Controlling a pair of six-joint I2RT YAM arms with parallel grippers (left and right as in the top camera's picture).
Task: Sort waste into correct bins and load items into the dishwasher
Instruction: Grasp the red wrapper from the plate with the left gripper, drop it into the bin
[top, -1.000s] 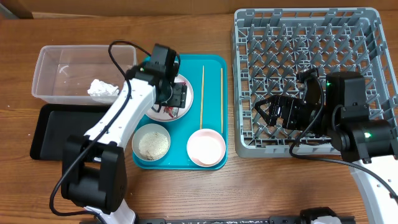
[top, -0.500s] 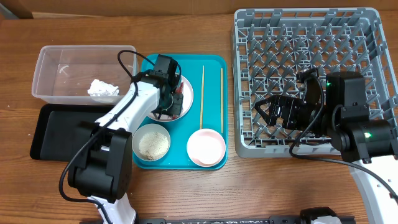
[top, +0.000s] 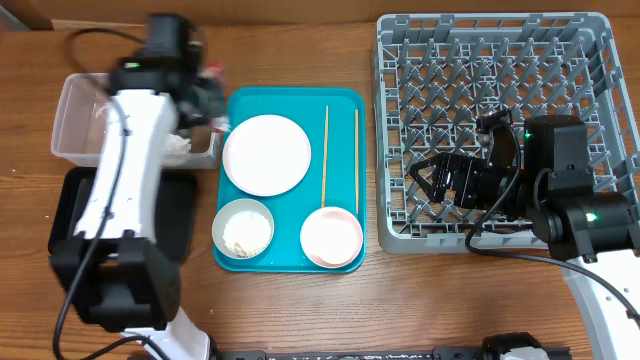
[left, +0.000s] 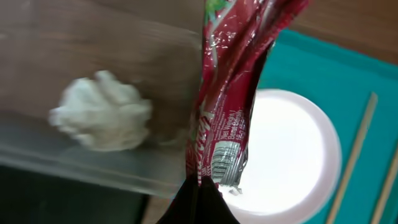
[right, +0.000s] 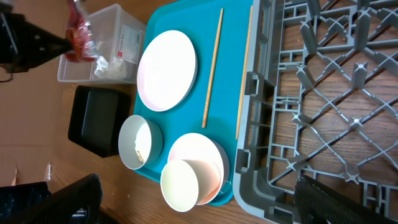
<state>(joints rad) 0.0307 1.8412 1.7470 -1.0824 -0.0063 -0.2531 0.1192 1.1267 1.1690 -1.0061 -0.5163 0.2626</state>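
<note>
My left gripper (left: 199, 200) is shut on the lower end of the crumpled red wrapper (left: 230, 93), which hangs over the right wall of the clear tub (left: 93, 168). Overhead, the left gripper (top: 203, 92) and the wrapper (top: 211, 71) are at the tub's (top: 80, 110) right edge. A white tissue wad (left: 102, 118) lies inside the tub. The white plate (top: 266, 154) sits bare on the teal tray (top: 345, 100), with two chopsticks (top: 325, 155), a bowl of rice grains (top: 243, 228) and a cup lying in a second bowl (right: 186, 183). My right gripper (top: 427, 183) is open over the grey rack's (top: 495, 60) front left.
The black tray (top: 70, 215) lies in front of the clear tub, partly under my left arm. The teal tray fills the gap between the bins and the rack. Bare wooden table (top: 400, 300) runs along the front edge.
The left gripper shut on the red wrapper on the plate, then lifted it up and left to the clear tub's right edge. The plate is now bare. The right arm has not moved.
</note>
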